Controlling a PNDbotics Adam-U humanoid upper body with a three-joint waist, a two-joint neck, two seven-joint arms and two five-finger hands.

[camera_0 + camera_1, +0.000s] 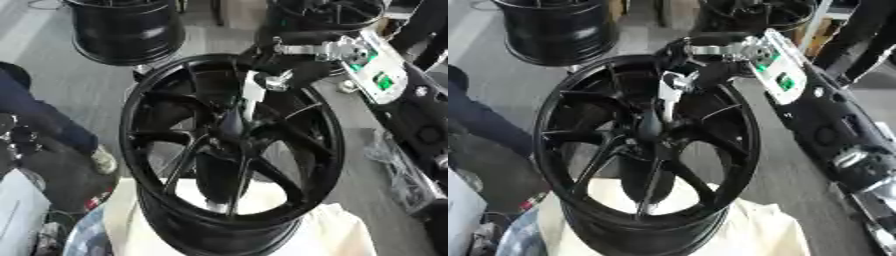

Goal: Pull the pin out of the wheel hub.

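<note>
A black multi-spoke wheel hub [138,107] lies face up on a stand covered with white cloth. A slim white pin [253,98] stands nearly upright over the hub's centre [232,127], its lower end at the centre bore. My right hand [677,75] reaches in from the upper right over the far rim, fingers curled round the pin's top. Its forearm [785,75] carries a white plate with green parts. My left hand shows in neither view.
Two more black wheels stand at the back, one upper left [127,30] and one upper right [328,12]. White cloth [346,235] hangs below the hub. Grey floor lies all around, with clutter along the left edge.
</note>
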